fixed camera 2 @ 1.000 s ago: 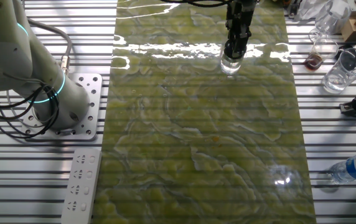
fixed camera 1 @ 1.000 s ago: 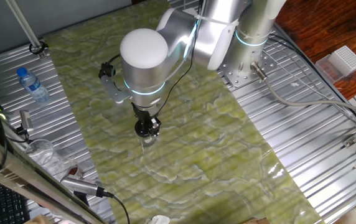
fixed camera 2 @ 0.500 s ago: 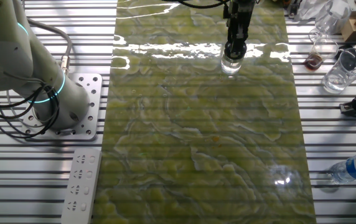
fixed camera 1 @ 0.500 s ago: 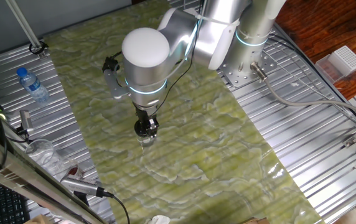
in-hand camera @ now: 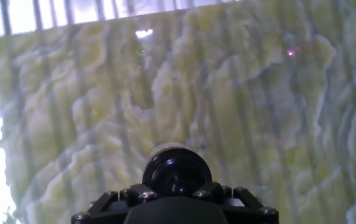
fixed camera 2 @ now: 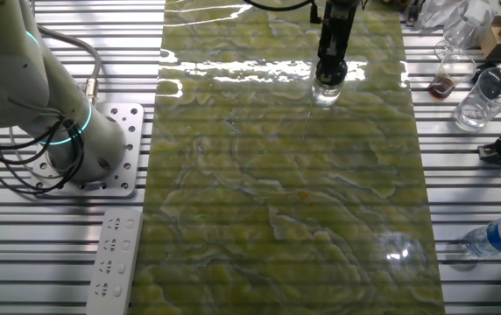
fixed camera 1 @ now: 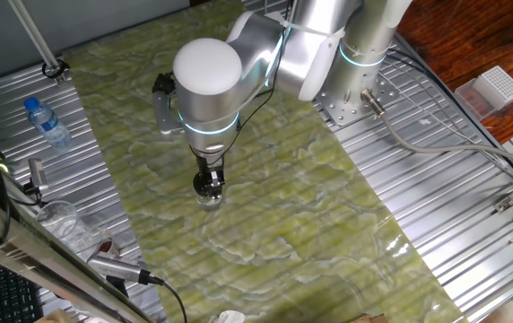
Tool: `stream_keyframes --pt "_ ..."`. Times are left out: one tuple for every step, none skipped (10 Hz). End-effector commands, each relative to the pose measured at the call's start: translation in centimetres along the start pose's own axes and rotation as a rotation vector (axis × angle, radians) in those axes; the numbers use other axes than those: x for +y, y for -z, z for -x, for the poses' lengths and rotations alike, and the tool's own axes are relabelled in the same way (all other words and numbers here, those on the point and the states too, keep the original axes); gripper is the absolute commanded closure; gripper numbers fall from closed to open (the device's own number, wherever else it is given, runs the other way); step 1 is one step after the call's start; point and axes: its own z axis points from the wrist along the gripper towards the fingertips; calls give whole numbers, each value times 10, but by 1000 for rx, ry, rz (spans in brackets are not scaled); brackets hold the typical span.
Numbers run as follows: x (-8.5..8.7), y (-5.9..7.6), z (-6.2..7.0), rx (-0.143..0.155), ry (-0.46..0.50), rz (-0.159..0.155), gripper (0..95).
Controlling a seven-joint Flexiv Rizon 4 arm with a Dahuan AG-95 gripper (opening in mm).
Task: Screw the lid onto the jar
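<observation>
The small clear jar (fixed camera 1: 208, 200) stands upright on the green marbled mat (fixed camera 1: 301, 206); in the other fixed view the jar (fixed camera 2: 324, 92) is near the mat's far edge. The black lid (in-hand camera: 177, 171) sits on top of the jar, round and shiny in the middle. My gripper (fixed camera 1: 208, 185) points straight down and is shut on the lid, one finger (in-hand camera: 135, 194) on each side. The gripper (fixed camera 2: 330, 72) partly hides the lid in both fixed views. How far the lid is threaded on cannot be seen.
A water bottle with a blue cap (fixed camera 1: 47, 123) stands on the metal slats left of the mat. Clear glassware (fixed camera 2: 478, 101) and a small box (fixed camera 2: 499, 35) crowd the corner near the jar. A white power strip (fixed camera 2: 115, 262) and the arm's base (fixed camera 2: 93, 153) are on the other side.
The wrist has turned about its vertical axis, carrying the hand's side bracket round. The gripper stays over the jar, which has not shifted.
</observation>
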Motion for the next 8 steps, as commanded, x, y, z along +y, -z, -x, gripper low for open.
stream_keyframes --pt "-1 -1 -1 1 41 25 380" --pt "0 -2 -2 -1 59 21 380" --pt "-1 -2 -2 -1 69 19 380" --pt "-1 -2 -2 0 87 19 190" --pt "-1 -2 -2 0 95 19 190" --pt "-1 -2 -3 2 107 22 190" --pt "-2 -3 -5 1 119 19 0" --pt "-2 -4 -6 1 134 19 0"
